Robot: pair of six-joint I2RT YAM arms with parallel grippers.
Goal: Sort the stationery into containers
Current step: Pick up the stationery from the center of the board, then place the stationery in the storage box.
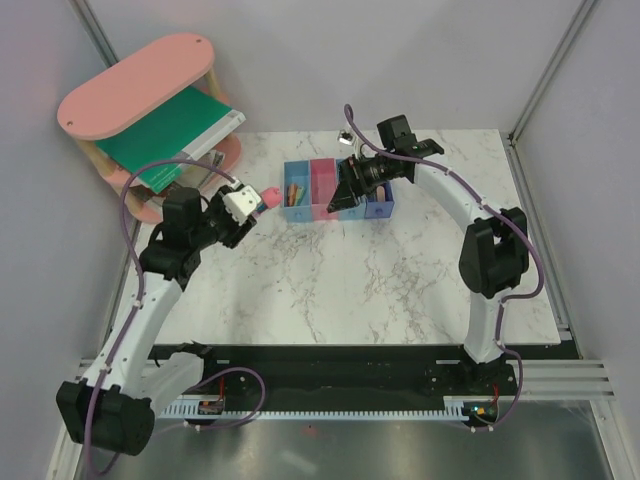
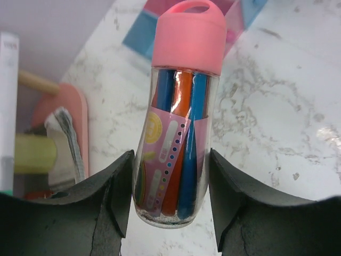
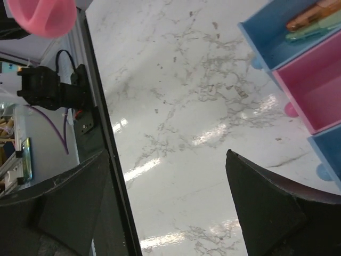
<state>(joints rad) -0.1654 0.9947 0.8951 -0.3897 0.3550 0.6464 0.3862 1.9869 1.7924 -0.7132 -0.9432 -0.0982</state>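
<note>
Centre of the left wrist view, a clear pen tube (image 2: pixel 178 133) with a pink cap (image 2: pixel 189 37) sits clamped in the left hand (image 2: pixel 169 181). It is gripped low on its body, so the capped end points toward the row of bins (image 1: pixel 305 212), likely for a cap-first drop. Left of centre overhead, it hangs above the marble surface (image 1: pixel 350 280), just short of the bins. An orange stick (image 3: pixel 309 16) and a mint-green capsule (image 3: pixel 309 33) lie in the end light blue bin (image 3: pixel 256 37). Over the bins, the right hand (image 3: pixel 165 160) spreads wide, holding nothing.
</note>
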